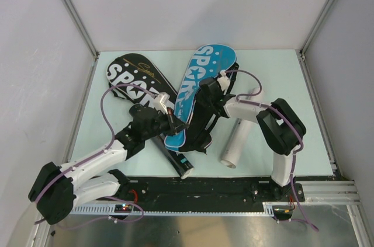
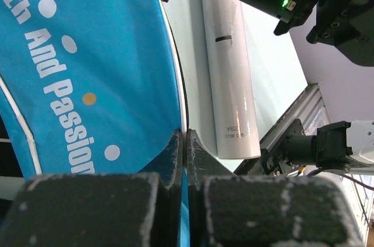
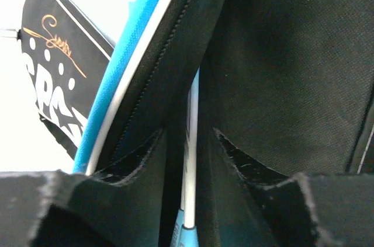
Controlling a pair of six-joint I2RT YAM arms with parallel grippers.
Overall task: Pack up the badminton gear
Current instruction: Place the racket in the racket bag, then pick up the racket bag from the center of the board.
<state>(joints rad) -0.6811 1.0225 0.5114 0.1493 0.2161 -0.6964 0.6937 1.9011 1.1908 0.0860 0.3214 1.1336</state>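
left fingers pinching blue white-dotted cover, right fingers apart, perhaps around racket shaft

The blue cover, upper centre of the top view, was bright cyan with white block letters and white dots, edged in black; the left wrist view added white piping and one orange dot. The black cover to its left carried white letters, white dots and a thin gold script. The white tube at right was white with a small black mark. The black tube ended in a white cap. The table was pale mint, the cables purple.
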